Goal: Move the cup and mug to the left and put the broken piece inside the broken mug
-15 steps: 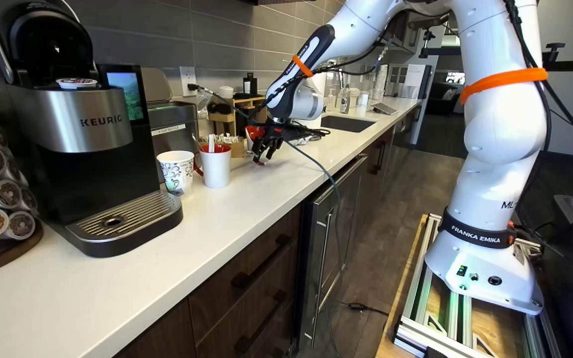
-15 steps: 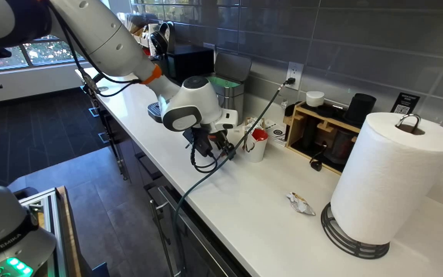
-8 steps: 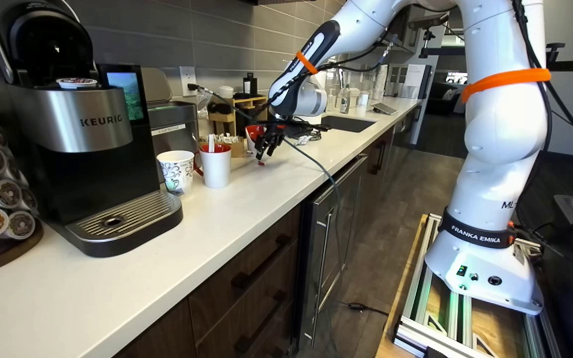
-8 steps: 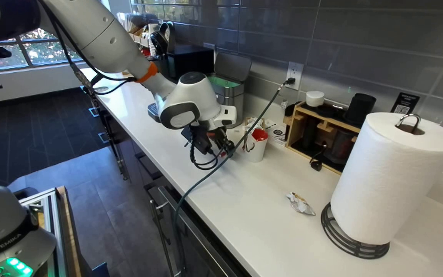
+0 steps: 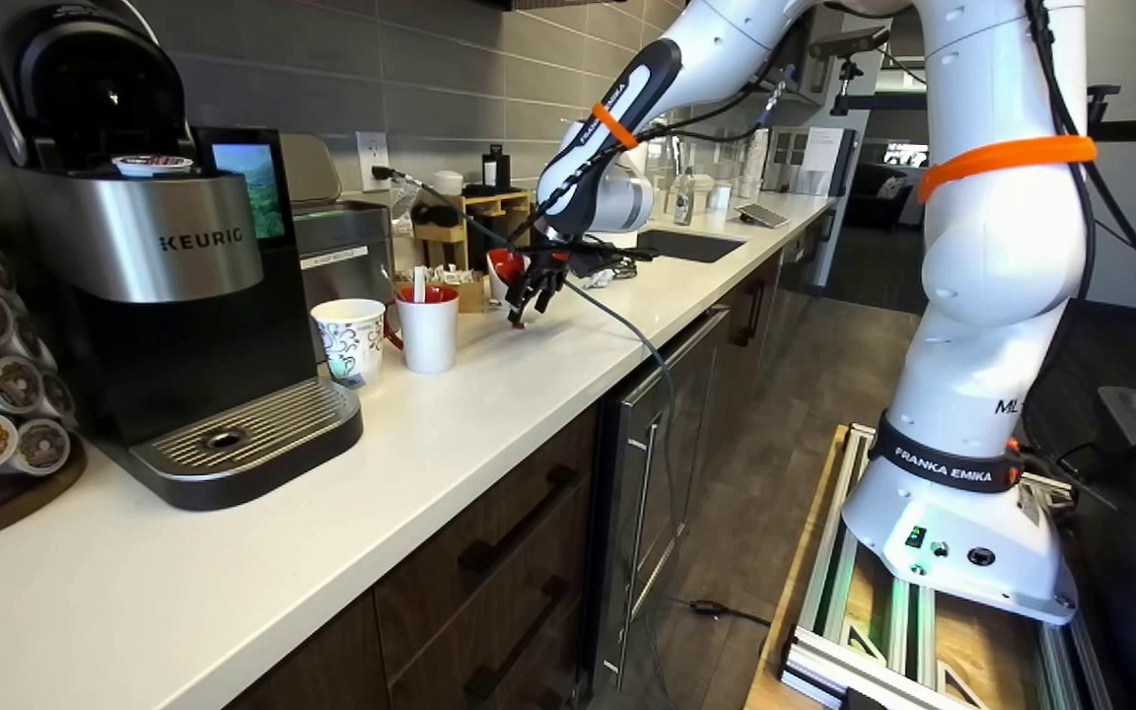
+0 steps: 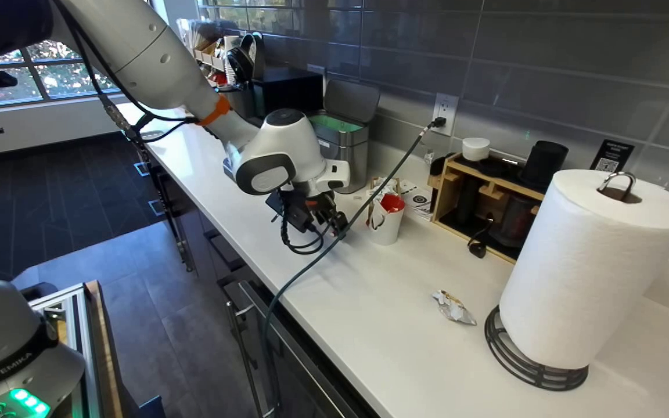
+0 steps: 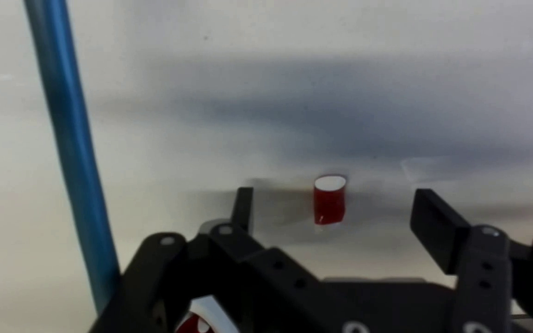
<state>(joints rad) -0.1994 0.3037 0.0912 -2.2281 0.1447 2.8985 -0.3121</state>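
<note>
The robot arm [image 5: 982, 266] reached in from beyond the front edge of the bench [image 5: 134, 592], and its gripper [image 7: 335, 208] hung low over the white top, pointing down; the jaws stood wide apart with the broken piece [image 7: 329, 203] between them, a short red stub with a white oval end, touching neither side; it lay on the bench, set in from the front edge. Just beside the gripper, nearer the back edge, the broken mug [image 6: 388, 223] stood upright, white outside and red within; along the bench toward the coffee machine [image 5: 134, 247], well apart from the gripper, stood the white mug [image 5: 430, 330], with a red inside, a red handle and a white stick [image 5: 419, 284] poking above its rim; the patterned paper cup [image 5: 349, 340] stood upright just beside it, between it and the machine; whether cup and handle touched I could not tell.

A blue-green cable [image 7: 74, 129] ran from the wall outlet [image 6: 443, 107] over the bench and down past the front edge; away toward the other end lay a crumpled foil wrapper [image 6: 454, 307], with the paper-towel roll [image 6: 596, 267] upright near it; a wooden organiser [image 6: 449, 188] sat by the back edge.
</note>
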